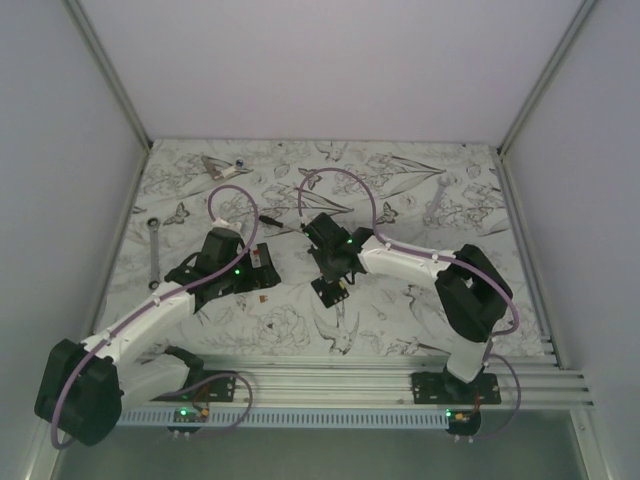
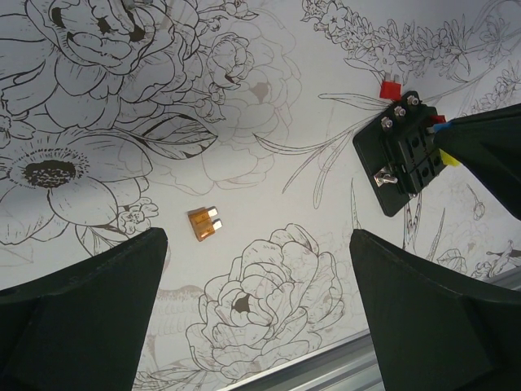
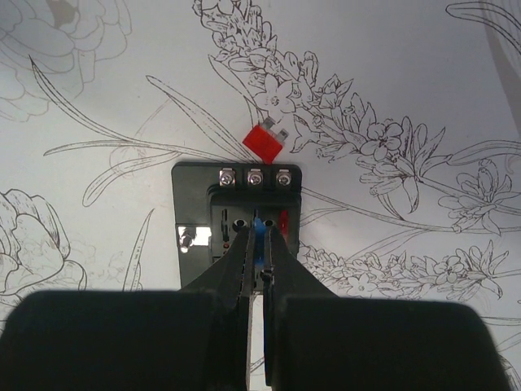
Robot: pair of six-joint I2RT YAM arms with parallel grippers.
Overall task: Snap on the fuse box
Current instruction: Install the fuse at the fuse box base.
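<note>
Left claw (image 2: 256, 236): wide open above orange fuse (image 2: 205, 222).
Right claw (image 3: 257, 248): pinching blue fuse (image 3: 259, 230) over fuse box (image 3: 195, 191), mid-tabletop (image 3: 423, 65).
Right wrist view alone: shows that pinch clearly.

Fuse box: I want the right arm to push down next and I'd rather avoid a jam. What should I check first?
1. Grip of the right end effector on the blue fuse: ok, shut on it.
2. The blue fuse over the middle slot of the fuse box: ok.
3. The blue fuse fully seated: cannot tell.
4. The fuse box flat on the table: ok.
5. The left end effector open and apart from the box: ok.
6. The loose red fuse and amber fuse fitted: not ok, both lie on the table.
</note>
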